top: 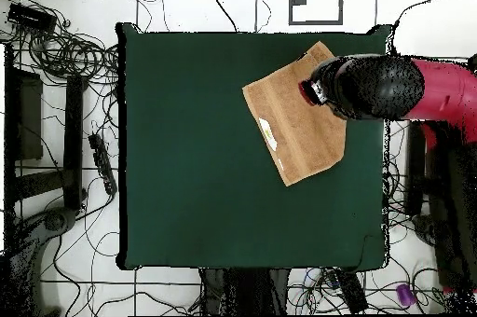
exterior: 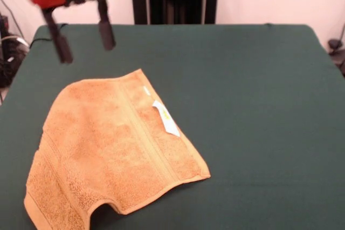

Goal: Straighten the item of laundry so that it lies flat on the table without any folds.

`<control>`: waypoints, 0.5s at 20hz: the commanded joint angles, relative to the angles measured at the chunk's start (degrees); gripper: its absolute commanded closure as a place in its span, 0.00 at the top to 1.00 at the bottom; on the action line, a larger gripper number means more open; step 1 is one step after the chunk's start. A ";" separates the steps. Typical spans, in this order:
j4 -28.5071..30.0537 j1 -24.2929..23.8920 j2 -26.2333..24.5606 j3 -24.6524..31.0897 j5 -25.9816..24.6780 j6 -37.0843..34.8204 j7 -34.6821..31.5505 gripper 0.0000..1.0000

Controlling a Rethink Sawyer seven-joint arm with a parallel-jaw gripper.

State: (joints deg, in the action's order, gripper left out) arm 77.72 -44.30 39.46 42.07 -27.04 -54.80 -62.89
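An orange towel (exterior: pixel 110 152) lies on the green table (exterior: pixel 259 111), its white tag (exterior: pixel 166 118) showing and its near edge lifted in a fold. Above its near left part hangs the gripper (exterior: pixel 85 40), fingers (exterior: pixel 106 30) apart, holding nothing.

Tan-orange towel (exterior: pixel 113 149) with a white, perhaps yellow-marked, tag (exterior: pixel 166 118) on dark green table (exterior: pixel 259 106).

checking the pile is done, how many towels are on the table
1: the towel lies on the table under the raised open gripper, white tag showing. Its near edge is cut off in the front view.
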 commanded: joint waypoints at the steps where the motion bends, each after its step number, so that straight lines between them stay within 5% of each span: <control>1: 18.72 5.48 4.87 -7.13 1.19 7.47 -22.01 1.00; 10: 20.28 10.79 3.12 -14.75 2.88 13.64 -24.42 1.00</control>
State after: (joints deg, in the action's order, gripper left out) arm 86.80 -37.19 44.87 33.22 -25.87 -45.06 -67.95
